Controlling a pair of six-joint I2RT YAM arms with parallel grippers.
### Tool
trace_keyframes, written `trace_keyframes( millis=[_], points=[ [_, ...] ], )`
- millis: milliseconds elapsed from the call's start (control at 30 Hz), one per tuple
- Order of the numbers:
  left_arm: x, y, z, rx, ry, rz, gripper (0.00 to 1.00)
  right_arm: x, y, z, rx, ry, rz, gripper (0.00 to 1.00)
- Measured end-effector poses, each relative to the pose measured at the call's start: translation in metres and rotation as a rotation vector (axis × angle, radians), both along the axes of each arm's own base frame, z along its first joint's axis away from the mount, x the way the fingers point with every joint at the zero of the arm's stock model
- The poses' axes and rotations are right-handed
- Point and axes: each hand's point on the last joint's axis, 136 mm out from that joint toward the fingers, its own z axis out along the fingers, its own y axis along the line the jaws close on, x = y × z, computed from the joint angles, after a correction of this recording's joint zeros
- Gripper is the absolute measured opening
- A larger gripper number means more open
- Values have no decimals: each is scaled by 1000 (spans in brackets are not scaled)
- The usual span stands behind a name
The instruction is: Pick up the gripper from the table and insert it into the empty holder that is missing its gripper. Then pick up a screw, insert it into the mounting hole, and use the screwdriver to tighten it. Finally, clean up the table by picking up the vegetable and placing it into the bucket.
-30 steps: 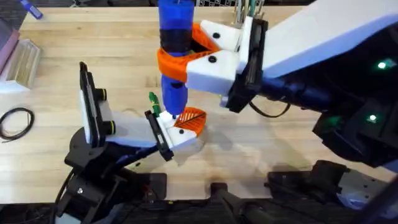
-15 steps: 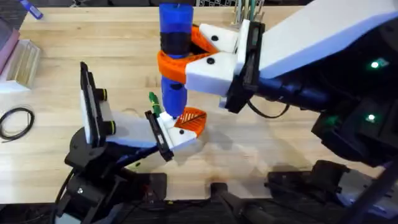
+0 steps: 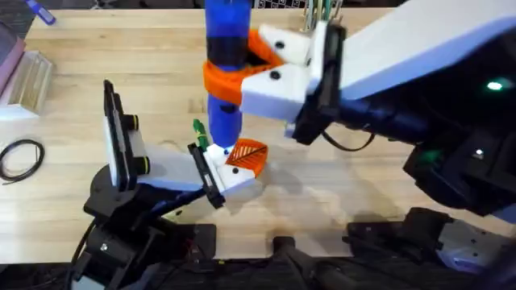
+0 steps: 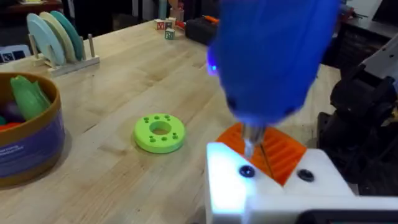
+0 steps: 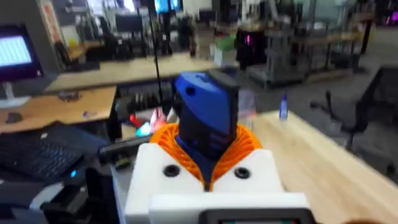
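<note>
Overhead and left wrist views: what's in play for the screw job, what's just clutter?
In play:
- screwdriver, held by right gripper
- orange gripper in white holder

Lying about:
- bucket
- green disc
- plate rack
- black cable
- blue pen

A pale wooden table [image 3: 387, 173] spans the overhead view. In the right wrist view, a workshop holds desks [image 5: 74, 81], a lit monitor [image 5: 13, 51] and shelving [image 5: 292, 37].

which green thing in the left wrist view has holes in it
The bright green round disc, lying flat on the bare table. The other green piece, the leafy one, sits inside the bucket and has no holes.
</note>
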Motion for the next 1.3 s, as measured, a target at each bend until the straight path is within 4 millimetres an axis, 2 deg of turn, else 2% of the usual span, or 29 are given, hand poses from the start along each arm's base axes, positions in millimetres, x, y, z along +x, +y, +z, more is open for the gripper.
trace_keyframes(
  millis=[167,267,333,400,500,633,700,833,967,1133,1200,1300],
  points=[
    [0,0,0,0,-1,0,5,-1,-19,38,117,-98,-34,25],
    [0,0,0,0,-1,0,5,5,-35,49,138,-124,-80,25],
    [0,0,0,0,-1,0,5,12,-40,46,120,-124,-107,25],
    [0,0,0,0,-1,0,5,26,-42,28,39,-117,-154,25],
    [0,0,0,0,-1,0,5,62,-57,-21,-166,-94,-303,25],
    [0,0,0,0,-1,0,5,124,-104,-90,-516,-131,-570,25],
    [0,0,0,0,-1,0,5,151,-132,-115,-683,-173,-683,25],
    [0,0,0,0,0,0,5,190,-182,-163,-1019,-258,-796,25],
    [0,0,0,0,-1,0,5,207,-212,-216,-1318,-316,-738,25],
    [0,0,0,0,-1,0,5,209,-221,-278,-1530,-333,-574,25],
    [0,0,0,0,-1,0,5,207,-222,-294,-1573,-331,-524,25],
    [0,0,0,0,0,0,5,207,-223,-305,-1612,-343,-490,25]
  ],
)
